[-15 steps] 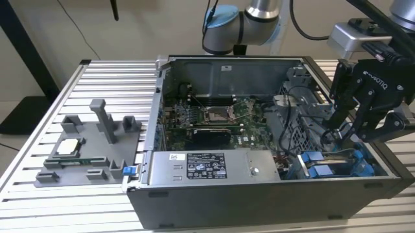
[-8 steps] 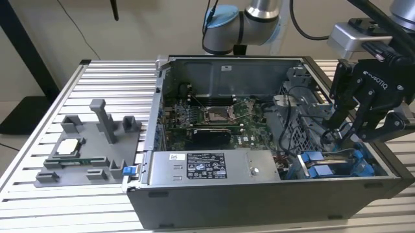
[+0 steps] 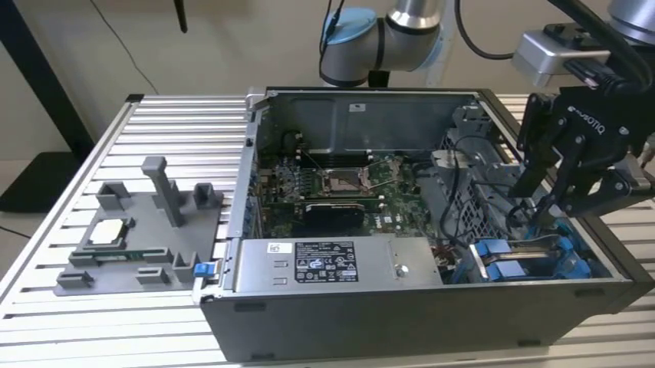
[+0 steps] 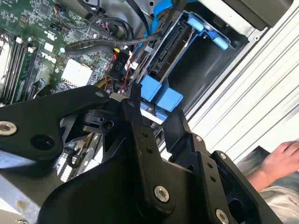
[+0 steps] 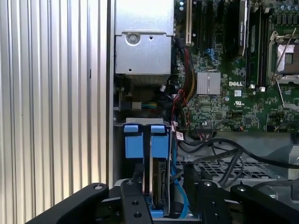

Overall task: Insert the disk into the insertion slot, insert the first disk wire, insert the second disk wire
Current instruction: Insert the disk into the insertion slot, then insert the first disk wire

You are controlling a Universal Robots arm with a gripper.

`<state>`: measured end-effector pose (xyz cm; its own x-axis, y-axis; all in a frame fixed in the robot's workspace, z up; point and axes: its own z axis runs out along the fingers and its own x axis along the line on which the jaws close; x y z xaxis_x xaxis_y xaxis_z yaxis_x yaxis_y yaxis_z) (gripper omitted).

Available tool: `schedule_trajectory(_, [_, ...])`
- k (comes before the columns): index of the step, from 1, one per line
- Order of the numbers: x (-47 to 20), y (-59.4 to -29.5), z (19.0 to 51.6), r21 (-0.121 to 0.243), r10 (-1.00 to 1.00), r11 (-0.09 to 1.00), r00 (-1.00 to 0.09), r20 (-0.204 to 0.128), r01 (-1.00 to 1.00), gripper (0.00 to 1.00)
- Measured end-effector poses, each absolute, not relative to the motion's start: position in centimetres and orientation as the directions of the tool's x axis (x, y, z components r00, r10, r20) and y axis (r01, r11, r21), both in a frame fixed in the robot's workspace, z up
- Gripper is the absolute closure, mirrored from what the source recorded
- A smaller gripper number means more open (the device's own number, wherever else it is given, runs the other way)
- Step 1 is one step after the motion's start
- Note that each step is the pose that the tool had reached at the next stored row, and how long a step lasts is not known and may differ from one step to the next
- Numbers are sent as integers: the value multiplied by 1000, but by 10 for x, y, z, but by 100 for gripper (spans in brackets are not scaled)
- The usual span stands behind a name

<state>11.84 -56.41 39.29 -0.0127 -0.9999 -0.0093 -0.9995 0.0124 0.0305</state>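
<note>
Parted claw (image 5: pixel 163 173) above the disk (image 5: pixel 160 181), upright in the insertion slot (image 5: pixel 132 145)

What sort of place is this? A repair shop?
Probably a robotics lab test bench: a robot arm with a black claw hangs over an open computer case on a ribbed metal table, beside a grey parts fixture.

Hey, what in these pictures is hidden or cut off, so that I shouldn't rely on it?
- Exterior view: the part of the insertion slot behind the end effector is covered.
- First wrist view: the disk has its near end behind the end effector, so how deep it sits is unclear.
- Second wrist view: the black cables are too tangled to trace to their ends.
- Second wrist view: the person's hand is cut off by the picture's edge.
</note>
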Motion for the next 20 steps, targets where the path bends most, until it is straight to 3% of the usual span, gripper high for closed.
schedule_trajectory(20, [128, -542, 391, 29, -1000, 12, -13, -21, -1000, 0])
